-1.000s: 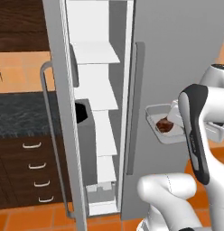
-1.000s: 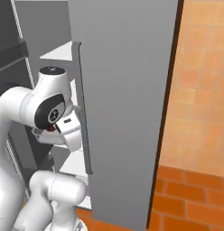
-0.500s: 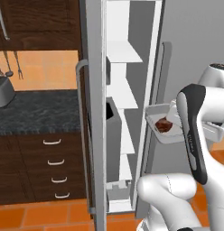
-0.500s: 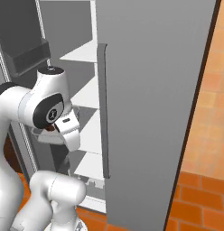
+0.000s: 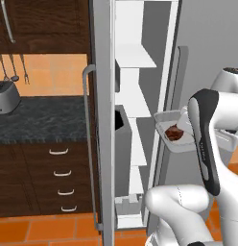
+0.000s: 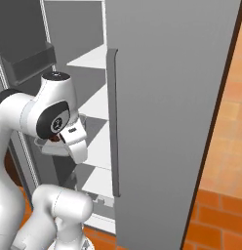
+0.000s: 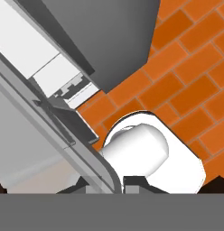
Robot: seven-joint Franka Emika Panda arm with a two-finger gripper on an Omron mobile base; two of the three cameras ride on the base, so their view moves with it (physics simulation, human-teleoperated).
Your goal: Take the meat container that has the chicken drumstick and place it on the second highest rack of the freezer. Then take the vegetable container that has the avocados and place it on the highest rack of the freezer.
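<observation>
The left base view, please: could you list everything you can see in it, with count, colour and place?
small rectangular light-grey meat container: one, held up in front of the open freezer
reddish-brown chicken drumstick: one, in that container
tall light-grey freezer: one, open, flat white shelves inside
grey freezer door: one, long bar handle, dark bin inside
dark speckled counter: one, left, over brown drawers
grey toaster: one, far left on the counter
tool: one, shut on the container's edge, mostly hidden behind the arm

One tray point(image 5: 174, 129) at three o'clock holds one drumstick point(image 5: 174, 133). One open freezer point(image 5: 135, 110) shows four white shelves. At nine o'clock, four drawer handles; one toaster point(image 5: 5, 97).
</observation>
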